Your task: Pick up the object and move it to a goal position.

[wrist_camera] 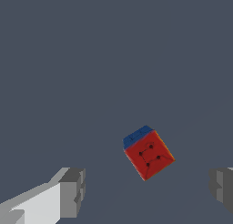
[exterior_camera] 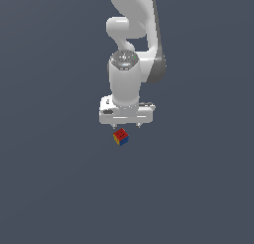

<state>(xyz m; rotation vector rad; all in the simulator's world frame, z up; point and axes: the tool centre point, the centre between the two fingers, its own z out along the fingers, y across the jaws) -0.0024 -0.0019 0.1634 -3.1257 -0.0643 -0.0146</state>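
Observation:
The object is a tiny cube [exterior_camera: 120,137] with red, blue and yellow faces, resting on the dark grey floor just below the white gripper [exterior_camera: 126,125] in the exterior view. In the wrist view the cube [wrist_camera: 148,153] shows its red top and a blue side, turned at an angle. It lies between the two grey fingertips [wrist_camera: 73,191], nearer the other fingertip, and beyond them. The gripper [wrist_camera: 148,189] is open and empty, its jaws wide apart above the cube and not touching it.
The white Panda arm [exterior_camera: 131,34] rises above the gripper toward the top of the exterior view. The flat dark grey floor [exterior_camera: 54,178] spreads all around. No goal marker shows.

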